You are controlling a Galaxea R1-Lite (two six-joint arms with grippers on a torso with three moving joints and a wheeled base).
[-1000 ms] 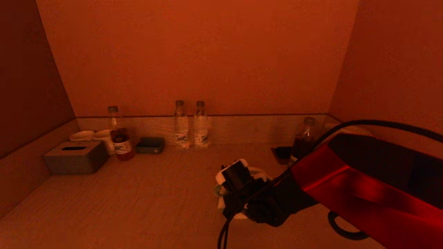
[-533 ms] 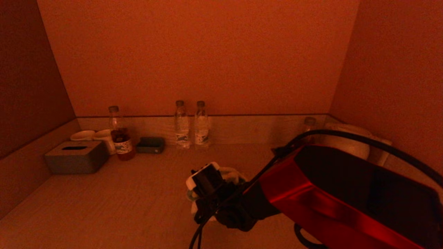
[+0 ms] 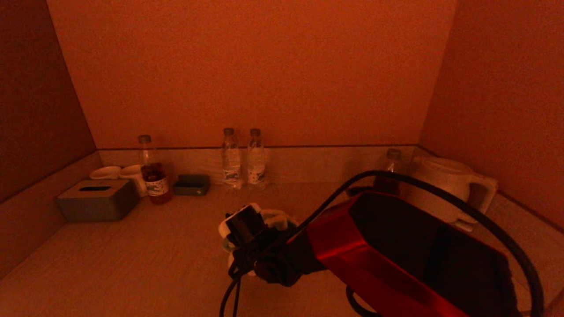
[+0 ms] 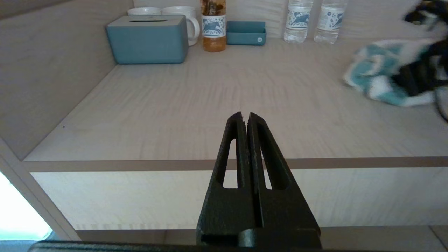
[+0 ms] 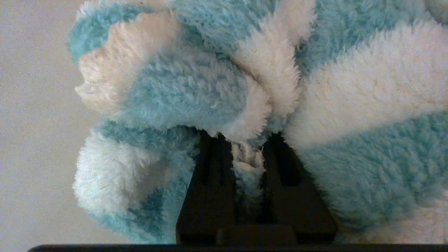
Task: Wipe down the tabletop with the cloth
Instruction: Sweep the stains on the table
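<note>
The cloth (image 5: 196,87) is fluffy, striped blue and white, bunched on the pale wood tabletop (image 3: 145,255). My right gripper (image 5: 245,140) is shut on a fold of it and presses it down near the table's middle; in the head view the cloth (image 3: 275,218) peeks out behind the wrist. The left wrist view shows the cloth (image 4: 378,73) off to one side. My left gripper (image 4: 245,115) is shut and empty, held off the table's front edge.
At the back left stand a tissue box (image 3: 94,200), two white cups (image 3: 119,172), a tea bottle (image 3: 152,176) and a small tray (image 3: 191,185). Two water bottles (image 3: 242,158) stand at the back middle. A white kettle (image 3: 445,187) and another bottle (image 3: 390,169) stand at the back right.
My right gripper has dragged the cloth leftward across the table, uncovering the kettle at the back right. The left arm has not visibly moved.
</note>
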